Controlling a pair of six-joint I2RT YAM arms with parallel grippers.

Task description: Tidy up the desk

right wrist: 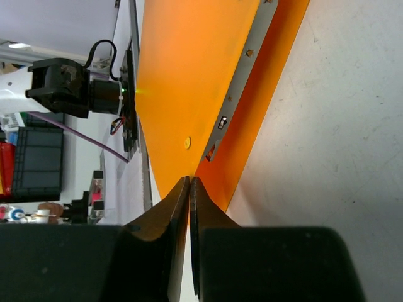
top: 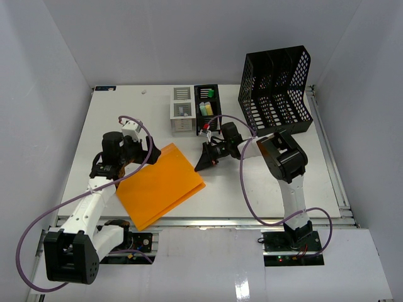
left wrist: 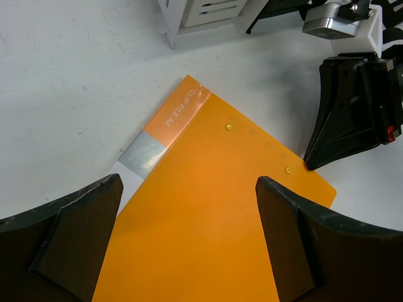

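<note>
The white table (top: 220, 200) sits boxed in by white walls, a metal rail along its front edge. An orange folder (top: 160, 185) lies flat near the front edge, left of centre. The right end effector (right wrist: 189, 185) is clamped tight on the folder's right corner, pinching the cover's edge, and the metal clip strip shows inside. The left end effector (left wrist: 187, 185) hovers over the folder's back edge, jaws wide apart, gripping nothing. Along the back edge stand a white drawer unit (top: 182, 110) and a black tray (top: 201, 94), touching. A black mesh file rack (top: 277, 88) fills the back right corner.
</note>
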